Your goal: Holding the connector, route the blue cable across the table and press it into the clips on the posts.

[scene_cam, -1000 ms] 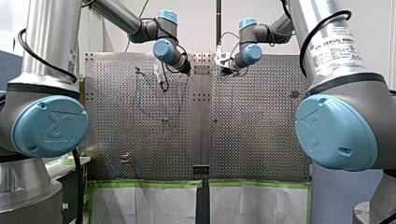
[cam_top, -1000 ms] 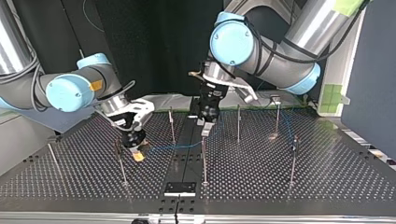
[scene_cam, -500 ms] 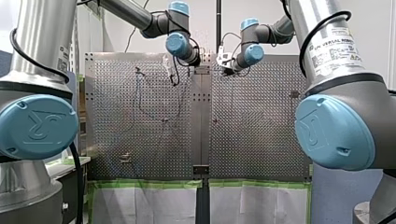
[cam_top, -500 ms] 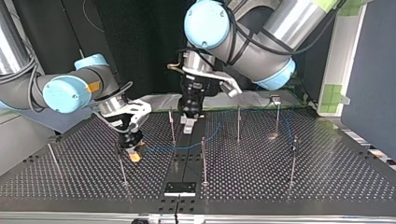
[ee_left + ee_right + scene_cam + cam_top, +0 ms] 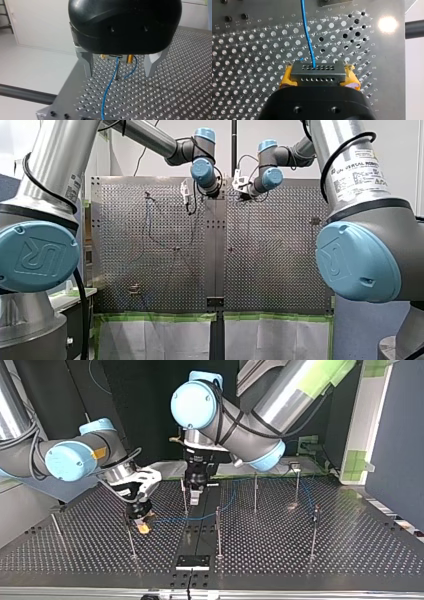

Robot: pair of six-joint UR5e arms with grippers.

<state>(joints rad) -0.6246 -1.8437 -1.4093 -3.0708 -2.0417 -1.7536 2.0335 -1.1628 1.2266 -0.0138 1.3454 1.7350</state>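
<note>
Glare spot on table [image 5: 387, 24]; front view soft, backlit.

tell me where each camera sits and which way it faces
Front: behind my shoulders, looking over the table; my left arm at left, my right arm at right.
Top: across the table, facing the arms; sides crossed, my right claw at left.
Left wrist: on my left arm, looking past my open left claw at the blue cable.
Right wrist: over my right claw, shut on the connector.
Both wrist views share the blue cable and connector.
</note>
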